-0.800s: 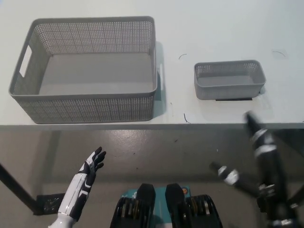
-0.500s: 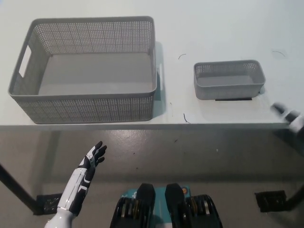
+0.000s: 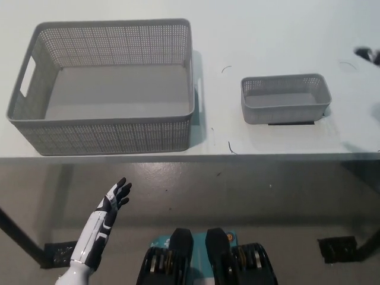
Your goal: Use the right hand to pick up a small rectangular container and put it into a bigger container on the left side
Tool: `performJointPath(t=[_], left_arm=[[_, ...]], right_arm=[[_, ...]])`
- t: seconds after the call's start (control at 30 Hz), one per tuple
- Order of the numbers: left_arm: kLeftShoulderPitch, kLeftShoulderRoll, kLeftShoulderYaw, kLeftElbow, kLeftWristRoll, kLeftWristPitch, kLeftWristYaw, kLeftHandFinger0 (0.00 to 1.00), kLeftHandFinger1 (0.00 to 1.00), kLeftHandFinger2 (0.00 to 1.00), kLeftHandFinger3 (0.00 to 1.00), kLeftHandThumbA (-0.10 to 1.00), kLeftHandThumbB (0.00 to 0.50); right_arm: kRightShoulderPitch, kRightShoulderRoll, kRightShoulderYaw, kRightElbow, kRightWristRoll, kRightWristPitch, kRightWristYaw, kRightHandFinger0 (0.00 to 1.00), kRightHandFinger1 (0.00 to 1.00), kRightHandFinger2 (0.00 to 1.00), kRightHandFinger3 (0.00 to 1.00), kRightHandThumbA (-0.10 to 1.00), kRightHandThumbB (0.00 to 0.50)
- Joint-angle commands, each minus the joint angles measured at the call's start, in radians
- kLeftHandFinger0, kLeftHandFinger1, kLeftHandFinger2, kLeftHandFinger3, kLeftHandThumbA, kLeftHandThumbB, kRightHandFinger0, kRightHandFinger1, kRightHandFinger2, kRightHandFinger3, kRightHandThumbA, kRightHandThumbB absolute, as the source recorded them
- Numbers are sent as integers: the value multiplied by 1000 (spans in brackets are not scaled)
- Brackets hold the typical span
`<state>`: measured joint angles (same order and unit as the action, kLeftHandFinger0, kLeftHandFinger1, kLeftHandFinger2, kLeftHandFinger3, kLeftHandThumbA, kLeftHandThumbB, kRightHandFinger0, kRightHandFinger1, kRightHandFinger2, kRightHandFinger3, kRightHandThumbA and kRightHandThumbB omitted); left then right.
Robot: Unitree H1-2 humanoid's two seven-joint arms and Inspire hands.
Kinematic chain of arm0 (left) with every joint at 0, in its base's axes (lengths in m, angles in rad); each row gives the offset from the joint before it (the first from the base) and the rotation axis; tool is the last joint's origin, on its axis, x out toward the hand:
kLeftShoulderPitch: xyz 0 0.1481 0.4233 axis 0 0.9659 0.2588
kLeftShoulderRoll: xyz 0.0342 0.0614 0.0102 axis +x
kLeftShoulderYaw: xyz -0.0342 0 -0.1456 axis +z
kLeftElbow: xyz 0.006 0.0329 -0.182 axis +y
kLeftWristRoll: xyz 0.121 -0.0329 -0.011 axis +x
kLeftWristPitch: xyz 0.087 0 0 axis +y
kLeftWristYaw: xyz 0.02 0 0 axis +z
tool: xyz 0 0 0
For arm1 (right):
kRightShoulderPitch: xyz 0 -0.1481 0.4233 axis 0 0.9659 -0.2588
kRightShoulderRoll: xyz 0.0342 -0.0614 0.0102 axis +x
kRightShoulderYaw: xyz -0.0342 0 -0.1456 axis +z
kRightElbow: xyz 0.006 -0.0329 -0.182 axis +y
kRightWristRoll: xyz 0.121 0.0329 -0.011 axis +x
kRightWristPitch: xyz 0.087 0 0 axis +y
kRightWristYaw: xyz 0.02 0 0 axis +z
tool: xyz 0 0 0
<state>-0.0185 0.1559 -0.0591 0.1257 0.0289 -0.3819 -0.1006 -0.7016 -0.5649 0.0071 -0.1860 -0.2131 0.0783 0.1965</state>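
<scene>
The task is judged to be at its opening step, the reach, since nothing has yet been grasped. The small grey rectangular perforated plastic container is seen standing upright and empty on the white table, towards the right side and near the front edge, with nothing touching it. The large grey perforated plastic basket with cut-out handles is placed well to the left of it on the same table, also empty, with a clear strip of tabletop left between the two. Of the black right hand only a small dark tip is caught at the far right edge of the head view, above and to the right of the small container and apart from it; whether it is released or clenched cannot be told, as almost all of it is cut off by the frame. The next move is judged to call for the right hand to be brought in leftwards and lowered over the small container, so that its walls can be spanned and gripped before it is lifted and carried across to the large basket. The white left hand is held idle below the table's front edge at the lower left, its fingers spread and pointing upward, with nothing grasped.
</scene>
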Motion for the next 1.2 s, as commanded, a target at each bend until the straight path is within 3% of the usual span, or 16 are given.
performJointPath(t=[0.0, 0.1, 0.27, 0.33, 0.43, 0.6, 0.77, 0.87, 1.0, 1.17], left_arm=[[-16, 19, 8, -31, -10, -59, -13, 1000, 1000, 1000, 1000, 1000, 307], [-13, 16, 5, -28, -6, -57, -12, 1000, 1000, 1000, 1000, 1000, 293], [-12, 14, 7, -21, 5, -64, -5, 1000, 1000, 1000, 1000, 1000, 299], [-7, 12, 5, -21, 8, -61, -4, 1000, 1000, 1000, 1000, 1000, 298], [-2, 5, 5, -26, 15, -52, 3, 1000, 1000, 1000, 1000, 1000, 299], [2, 4, 6, -33, 24, -42, 7, 1000, 1000, 1000, 1000, 1000, 318], [6, 7, 5, -37, 18, -35, 1, 1000, 1000, 1000, 1000, 1000, 313], [13, 9, 6, -45, 46, -31, 10, 1000, 1000, 1000, 1000, 1000, 287], [12, 8, 7, -45, 52, -33, 12, 1000, 1000, 1000, 1000, 1000, 280], [12, 8, 8, -50, 51, -26, 7, 1000, 1000, 1000, 1000, 1000, 291]], right_arm=[[-553, -127, 312, 419, -186, 257, 504, 1000, 1000, 1000, 1000, 1000, 412], [-663, -67, 387, 666, -217, 161, 531, 1000, 1000, 1000, 1000, 1000, 433], [-777, 22, 505, 924, -278, 71, 554, 1000, 1000, 1000, 1000, 1000, 371], [-808, 75, 577, 1010, -337, 72, 533, 1000, 1000, 1000, 1000, 1000, 364], [-853, 137, 663, 1107, -396, 110, 524, 1000, 1000, 1000, 1000, 1000, 431], [-906, 203, 743, 1256, -366, 15, 587, 1000, 1000, 1000, 1000, 1000, 344], [-942, 259, 796, 1391, -354, -1, 612, 1000, 1000, 1000, 1000, 1000, 352], [-953, 289, 820, 1457, -356, 11, 623, 1000, 1000, 1000, 1000, 1000, 404], [-955, 315, 828, 1523, -348, -3, 606, 1000, 1000, 1000, 1000, 1000, 365], [-941, 336, 840, 1571, -375, -6, 541, 1000, 1000, 1000, 1000, 1000, 389]])
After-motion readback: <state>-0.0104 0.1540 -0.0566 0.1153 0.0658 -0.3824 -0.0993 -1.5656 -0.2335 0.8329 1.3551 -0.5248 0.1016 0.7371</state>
